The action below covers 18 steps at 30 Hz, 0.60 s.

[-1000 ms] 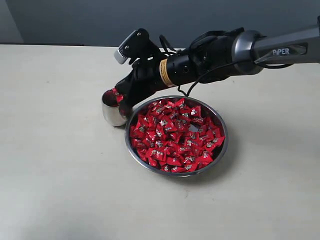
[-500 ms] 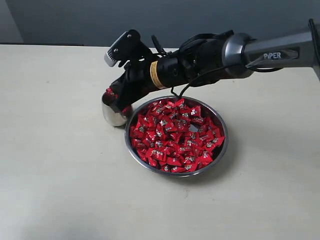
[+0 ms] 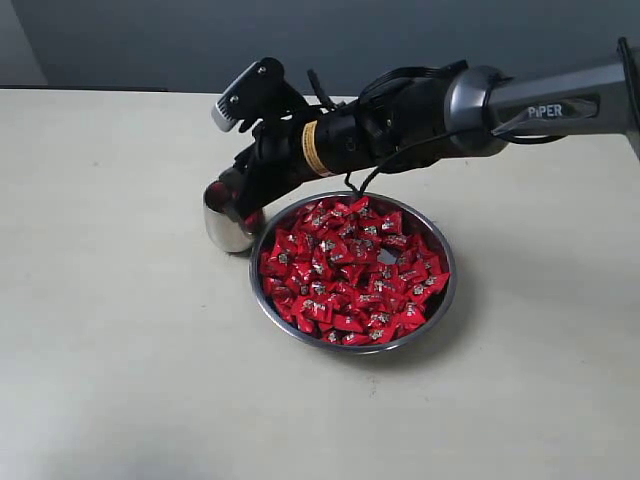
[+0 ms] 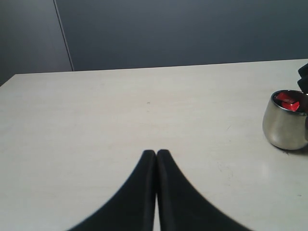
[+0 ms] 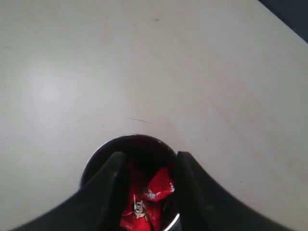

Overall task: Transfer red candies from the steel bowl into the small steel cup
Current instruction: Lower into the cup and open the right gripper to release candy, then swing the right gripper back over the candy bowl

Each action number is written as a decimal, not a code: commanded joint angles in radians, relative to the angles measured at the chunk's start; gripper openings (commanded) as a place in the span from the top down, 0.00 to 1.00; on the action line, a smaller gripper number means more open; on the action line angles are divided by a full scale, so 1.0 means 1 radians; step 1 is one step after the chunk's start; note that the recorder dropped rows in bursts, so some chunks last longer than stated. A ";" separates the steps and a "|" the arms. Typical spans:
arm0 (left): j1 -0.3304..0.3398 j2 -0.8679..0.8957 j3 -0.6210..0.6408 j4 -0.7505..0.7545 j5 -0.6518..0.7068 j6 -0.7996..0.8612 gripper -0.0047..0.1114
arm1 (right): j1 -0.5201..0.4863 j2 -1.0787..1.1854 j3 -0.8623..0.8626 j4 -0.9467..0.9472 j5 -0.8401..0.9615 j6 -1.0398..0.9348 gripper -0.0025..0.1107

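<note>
Since one second ago the right arm has shifted a little to the left, and the red candy that was pinched over the cup then is no longer between the fingers. Nearest in the exterior view is one steel bowl (image 3: 355,349) on the bench (image 3: 120,350), filled with red candies (image 3: 350,270) that are too many to count. Just behind its left rim, touching it or nearly so, stands one small steel cup (image 3: 222,228), upright. The right gripper (image 3: 232,200) partly covers the cup mouth, so the inside can be seen only in part from this view. In the right wrist view the right gripper (image 5: 150,156) has its fingers (image 5: 113,178) clearly apart, with nothing held between them, and the tips are at the mouth of the cup (image 5: 137,139). Whether they touch the rim I cannot tell. At least two candies (image 5: 149,197) lie in the cup, and the picture edge cuts off its lower part. In the left wrist view the left gripper (image 4: 156,154) has its fingers pressed together and holds nothing. It hangs over bare bench, well apart from the cup (image 4: 284,120), which is cut off by the picture edge and shows red candies (image 4: 288,103) inside.
</note>
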 commanded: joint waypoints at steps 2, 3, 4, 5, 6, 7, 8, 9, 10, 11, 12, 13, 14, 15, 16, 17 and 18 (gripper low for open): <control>0.001 -0.004 0.004 -0.003 -0.002 -0.002 0.96 | -0.001 -0.003 -0.007 0.004 0.080 0.038 0.71; 0.001 -0.004 0.004 -0.003 -0.002 -0.002 0.96 | -0.001 -0.005 -0.007 0.004 0.104 0.050 0.76; 0.001 -0.004 0.004 -0.003 -0.002 -0.002 0.96 | -0.001 -0.005 -0.007 0.004 0.114 0.059 0.82; 0.001 -0.004 0.004 -0.003 -0.002 -0.002 0.96 | -0.004 -0.005 -0.007 0.004 0.114 0.059 0.88; 0.001 -0.004 0.004 -0.003 -0.002 -0.002 0.96 | -0.004 -0.007 -0.007 0.004 0.111 0.059 0.96; 0.001 -0.004 0.004 -0.003 -0.002 -0.002 0.96 | -0.004 -0.007 -0.007 0.004 0.111 0.059 0.98; 0.001 -0.004 0.004 -0.003 -0.002 -0.002 0.96 | -0.004 -0.011 -0.007 0.004 0.111 0.059 0.98; 0.001 -0.004 0.004 -0.003 -0.002 -0.002 0.96 | -0.004 -0.011 -0.007 0.004 0.109 0.064 0.98; 0.001 -0.004 0.004 -0.003 -0.002 -0.002 0.96 | -0.006 -0.015 -0.004 0.007 0.106 0.075 0.98; 0.001 -0.004 0.004 -0.003 -0.002 -0.002 0.96 | -0.011 -0.018 0.000 0.007 0.102 0.088 0.98; 0.001 -0.004 0.004 -0.003 -0.002 -0.002 0.96 | -0.018 -0.022 0.007 0.011 0.090 0.104 0.98; 0.001 -0.004 0.004 -0.003 -0.002 -0.002 0.96 | -0.028 -0.029 0.018 0.011 0.072 0.115 0.98; 0.001 -0.004 0.004 -0.003 -0.002 -0.002 0.96 | -0.042 -0.037 0.031 0.011 0.048 0.115 0.98; 0.001 -0.004 0.004 -0.003 -0.002 -0.002 0.96 | -0.056 -0.052 0.052 0.017 0.035 0.116 0.98; 0.001 -0.004 0.004 -0.003 -0.002 -0.002 0.96 | -0.073 -0.069 0.080 0.032 0.031 0.116 0.98; 0.001 -0.004 0.004 -0.003 -0.002 -0.002 0.96 | -0.089 -0.089 0.103 0.052 0.031 0.116 0.98; 0.001 -0.004 0.004 -0.003 -0.002 -0.002 0.96 | -0.110 -0.110 0.141 0.069 0.033 0.107 0.98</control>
